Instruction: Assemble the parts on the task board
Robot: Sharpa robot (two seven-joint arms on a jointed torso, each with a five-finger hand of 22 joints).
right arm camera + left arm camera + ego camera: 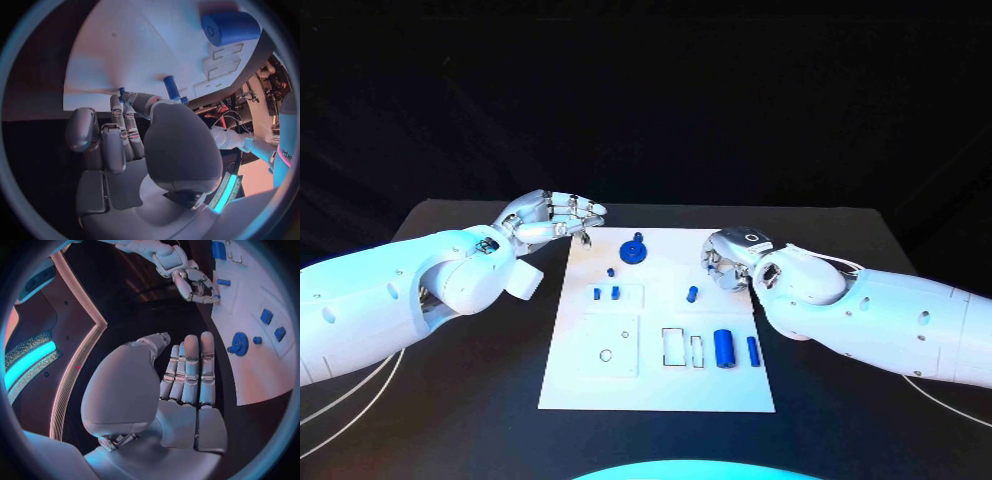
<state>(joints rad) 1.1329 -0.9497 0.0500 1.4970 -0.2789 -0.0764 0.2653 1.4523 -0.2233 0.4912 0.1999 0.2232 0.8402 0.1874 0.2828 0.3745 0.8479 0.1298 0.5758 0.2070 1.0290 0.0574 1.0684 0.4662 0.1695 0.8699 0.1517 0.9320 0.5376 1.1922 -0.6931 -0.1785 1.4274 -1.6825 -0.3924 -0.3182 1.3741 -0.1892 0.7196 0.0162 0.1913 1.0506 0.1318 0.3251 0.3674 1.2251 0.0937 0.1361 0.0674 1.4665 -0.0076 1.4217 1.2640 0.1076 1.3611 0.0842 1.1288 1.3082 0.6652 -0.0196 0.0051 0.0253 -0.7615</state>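
The black table (pixel 473 400) carries the flat white task board (pixel 661 385) at its middle, with dark space behind. Small blue plastic parts are spread on the board: a round wheel-like piece (pixel 635 250) at the far end, a fat cylinder (pixel 724 347) beside a slim peg (pixel 751 349) nearer the robot, a short peg (pixel 692 294) and 2 little blocks (pixel 604 293).

The step in hand looks like a pick-up at the board's right edge. The right robot hand (pixel 730 262) reaches down there, and in its wrist view its fingers (pixel 126 131) seem to close on a thin blue pin (pixel 122 93). Next it must lift this cleanly and find its socket.

The left robot hand (pixel 554 217) hovers past the far left corner, empty, fingers loosely curled.
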